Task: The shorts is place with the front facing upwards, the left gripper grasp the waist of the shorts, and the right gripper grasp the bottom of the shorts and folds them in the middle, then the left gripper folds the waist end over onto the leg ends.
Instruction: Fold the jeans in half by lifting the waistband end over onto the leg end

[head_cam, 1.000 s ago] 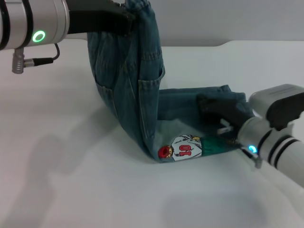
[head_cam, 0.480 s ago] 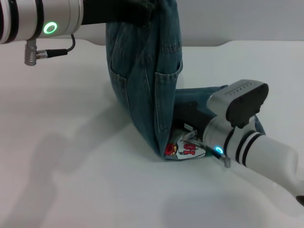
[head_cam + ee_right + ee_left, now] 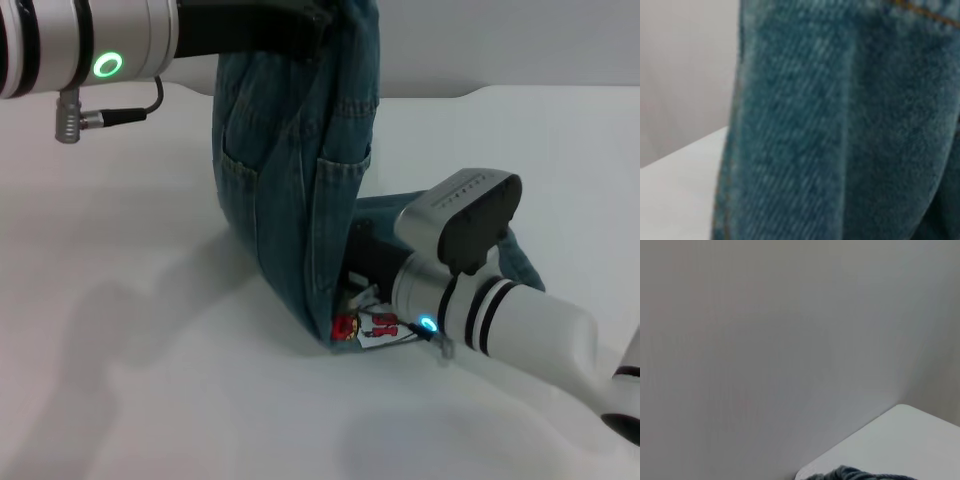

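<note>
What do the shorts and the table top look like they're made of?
The shorts: blue denim by the look; the right wrist view shows a diagonal twill weave with orange topstitching, matte. The table: smooth white surface, matte to faintly satin with soft shadows; whether laminate or painted board cannot be told.

Partly visible red-and-white cartoon patch (image 3: 368, 325) on the shorts (image 3: 290, 190); red marks there, not legible as digits.

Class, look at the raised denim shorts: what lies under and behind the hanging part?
Under the hanging shorts, the leg ends lie flat on the white table, with the cartoon patch showing. The right gripper reaches in behind the fold; its fingertips are covered.
</note>
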Robot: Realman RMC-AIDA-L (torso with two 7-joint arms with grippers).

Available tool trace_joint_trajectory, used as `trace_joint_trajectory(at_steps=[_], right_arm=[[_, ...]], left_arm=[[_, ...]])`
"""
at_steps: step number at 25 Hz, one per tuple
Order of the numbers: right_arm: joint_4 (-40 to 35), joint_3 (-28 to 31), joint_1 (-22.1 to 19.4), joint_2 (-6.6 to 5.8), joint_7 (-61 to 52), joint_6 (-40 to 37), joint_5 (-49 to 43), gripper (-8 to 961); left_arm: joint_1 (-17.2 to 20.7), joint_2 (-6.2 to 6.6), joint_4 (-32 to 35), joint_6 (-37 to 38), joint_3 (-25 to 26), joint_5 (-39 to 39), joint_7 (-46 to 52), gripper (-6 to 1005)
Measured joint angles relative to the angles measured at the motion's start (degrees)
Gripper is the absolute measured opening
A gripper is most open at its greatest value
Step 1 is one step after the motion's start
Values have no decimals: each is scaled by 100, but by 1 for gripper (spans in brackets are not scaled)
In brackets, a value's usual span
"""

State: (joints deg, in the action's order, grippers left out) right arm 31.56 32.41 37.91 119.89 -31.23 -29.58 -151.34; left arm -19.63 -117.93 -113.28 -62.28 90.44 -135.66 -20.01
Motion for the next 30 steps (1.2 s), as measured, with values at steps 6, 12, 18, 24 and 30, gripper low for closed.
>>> trace_joint_trajectory(at_steps=[6, 12, 18, 24, 30], right_arm=[[122, -285, 37, 1, -88, -75, -5, -1], [-373, 358, -259, -4, 27, -147, 9, -1], [-1155, 1618, -654, -73, 392, -859, 9, -1], [-1235, 3000, -1045, -94, 1565, -1036, 9, -1], [-1136, 4306, -1574, -200, 2267, -1466, -16, 0]], left_arm=[[5, -2, 42, 11, 0, 27, -36, 99], [51, -2, 77, 17, 0, 46, -95, 98], [65, -2, 195, 17, -75, 72, -117, 98], [176, -7, 174, 57, -296, 403, -260, 98], [391, -6, 240, 359, -757, 749, -543, 98]])
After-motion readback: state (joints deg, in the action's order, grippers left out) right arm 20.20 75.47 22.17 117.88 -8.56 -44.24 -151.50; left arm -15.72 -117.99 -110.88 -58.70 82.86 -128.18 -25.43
